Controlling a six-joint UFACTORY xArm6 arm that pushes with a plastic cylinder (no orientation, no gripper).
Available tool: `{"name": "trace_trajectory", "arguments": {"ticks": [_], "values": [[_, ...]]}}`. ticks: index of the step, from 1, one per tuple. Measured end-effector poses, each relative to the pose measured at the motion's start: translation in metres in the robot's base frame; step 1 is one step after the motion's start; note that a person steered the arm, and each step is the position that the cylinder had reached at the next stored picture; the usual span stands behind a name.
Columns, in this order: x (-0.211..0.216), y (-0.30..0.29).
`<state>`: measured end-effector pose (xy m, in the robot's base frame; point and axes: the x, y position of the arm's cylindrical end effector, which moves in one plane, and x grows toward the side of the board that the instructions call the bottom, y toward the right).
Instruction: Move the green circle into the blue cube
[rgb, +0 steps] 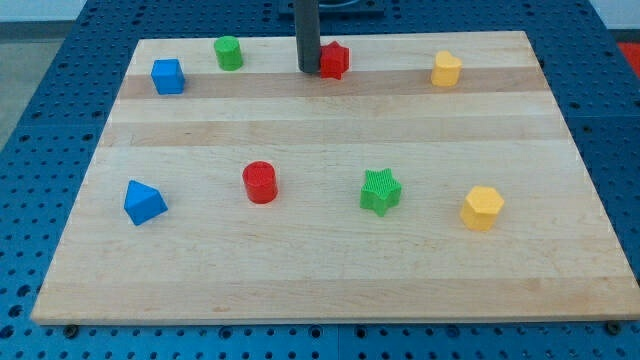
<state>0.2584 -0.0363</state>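
Observation:
The green circle (228, 53) stands near the view's top, left of centre. The blue cube (168, 76) sits a short way to its lower left, with a gap between them. My tip (309, 70) rests on the board at the view's top centre, right beside the left side of a red star (334, 60). The tip is well to the right of the green circle and apart from it.
The wooden board (330, 270) also bears a yellow block (446, 69) at top right, a blue triangular block (144, 202) at lower left, a red cylinder (260, 182), a green star (380, 191) and a yellow hexagon (482, 207).

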Motion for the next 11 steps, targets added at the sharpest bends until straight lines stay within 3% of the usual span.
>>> {"name": "trace_trajectory", "arguments": {"ticks": [2, 3, 11], "values": [[-0.044, -0.076], [-0.044, -0.083], [0.003, -0.136]]}}
